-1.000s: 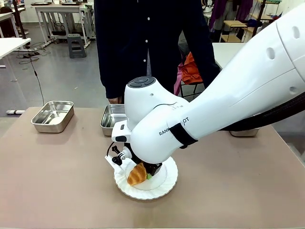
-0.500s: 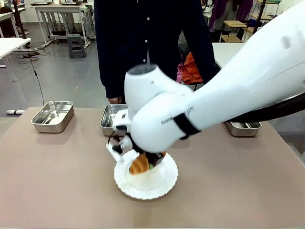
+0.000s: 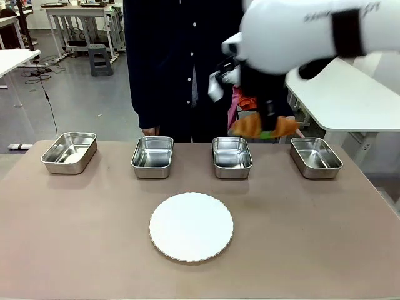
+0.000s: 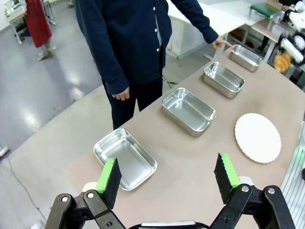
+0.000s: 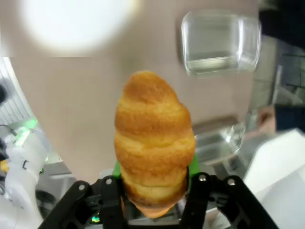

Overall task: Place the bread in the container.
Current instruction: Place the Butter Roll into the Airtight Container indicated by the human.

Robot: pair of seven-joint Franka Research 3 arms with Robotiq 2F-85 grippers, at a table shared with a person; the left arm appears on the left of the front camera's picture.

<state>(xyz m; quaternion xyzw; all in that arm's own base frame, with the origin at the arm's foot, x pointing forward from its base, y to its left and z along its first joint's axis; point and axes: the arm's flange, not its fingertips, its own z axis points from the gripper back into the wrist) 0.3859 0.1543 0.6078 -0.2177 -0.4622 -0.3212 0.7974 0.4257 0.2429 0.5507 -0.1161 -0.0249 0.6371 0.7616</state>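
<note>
Now my right claw (image 3: 262,127) squeezes the bread (image 5: 153,140) high above the trays (image 3: 232,156), and my left claw (image 4: 167,177) gapes wide.

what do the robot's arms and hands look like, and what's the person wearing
The right arm is glossy white with a black band and grey lettering. Each hand, left hand and right hand, is black, with hinged metal links and two fingers carrying green pads. The person wears a dark navy buttoned long-sleeved shirt.

No readable text, blurred dark lettering on the right arm (image 3: 337,19), illegible
</note>
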